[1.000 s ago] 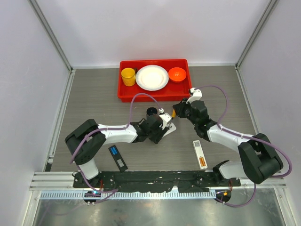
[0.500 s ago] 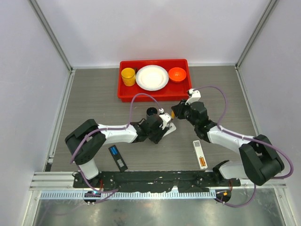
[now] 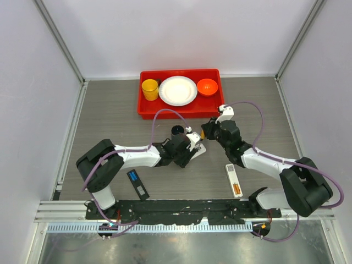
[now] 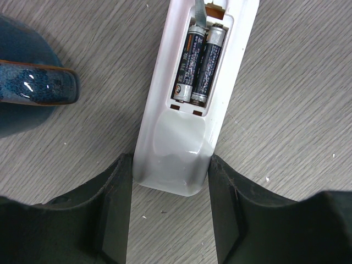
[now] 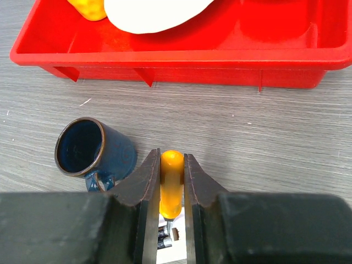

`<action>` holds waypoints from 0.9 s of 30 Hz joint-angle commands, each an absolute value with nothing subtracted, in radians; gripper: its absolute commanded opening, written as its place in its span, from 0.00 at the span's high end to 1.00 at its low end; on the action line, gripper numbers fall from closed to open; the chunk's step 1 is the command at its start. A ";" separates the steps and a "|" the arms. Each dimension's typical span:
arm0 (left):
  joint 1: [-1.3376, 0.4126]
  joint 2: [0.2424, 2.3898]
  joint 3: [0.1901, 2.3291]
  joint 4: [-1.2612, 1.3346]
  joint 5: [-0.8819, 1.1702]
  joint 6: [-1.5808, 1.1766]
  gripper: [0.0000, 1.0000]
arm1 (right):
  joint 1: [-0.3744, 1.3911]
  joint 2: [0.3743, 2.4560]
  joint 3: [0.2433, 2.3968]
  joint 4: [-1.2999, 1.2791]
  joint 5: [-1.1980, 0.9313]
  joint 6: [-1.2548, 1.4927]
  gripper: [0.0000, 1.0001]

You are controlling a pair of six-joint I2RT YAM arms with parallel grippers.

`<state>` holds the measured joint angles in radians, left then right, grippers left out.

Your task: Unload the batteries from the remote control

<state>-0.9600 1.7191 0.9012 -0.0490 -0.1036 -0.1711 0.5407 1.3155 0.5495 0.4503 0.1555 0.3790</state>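
A white remote control (image 4: 181, 132) lies back up on the table with its battery bay open. Two dark grey batteries (image 4: 199, 63) sit side by side in the bay; they also show in the right wrist view (image 5: 164, 240). No blue battery shows in the bay. My left gripper (image 4: 171, 212) is shut on the remote's near end, with its fingers (image 4: 115, 209) against both sides. My right gripper (image 5: 171, 165) is shut on the orange handle of a screwdriver (image 5: 171, 184). The screwdriver's metal tip (image 4: 199, 14) reaches into the far end of the bay. In the top view the left gripper (image 3: 192, 148) and the right gripper (image 3: 205, 132) meet over the remote (image 3: 199, 147).
A dark blue mug (image 3: 177, 131) stands just left of the remote (image 5: 91, 146). A red tray (image 3: 180, 104) at the back holds a yellow cup, a white plate and an orange bowl. A white piece with an orange end (image 3: 234, 180) and a black remote (image 3: 138, 184) lie near the front edge.
My right gripper has shifted slightly left with the screwdriver, closer over the remote. The left arm and the remote have not moved.
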 commanded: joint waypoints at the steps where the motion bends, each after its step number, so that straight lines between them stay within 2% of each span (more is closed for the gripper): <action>1: -0.956 1.746 0.905 -0.089 -0.089 -0.172 1.00 | 0.563 1.321 0.580 0.430 0.241 0.315 0.99; 14: -0.957 1.744 0.902 -0.089 -0.094 -0.173 1.00 | 0.670 1.388 0.607 0.403 0.344 0.267 0.99; 27: -0.956 1.736 0.897 -0.086 -0.091 -0.178 1.00 | 0.652 1.333 0.488 0.531 0.325 0.448 0.99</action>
<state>-0.9600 1.7191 0.9012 -0.0490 -0.1040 -0.1715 0.6590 1.3399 0.5308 0.5304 0.3477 0.3538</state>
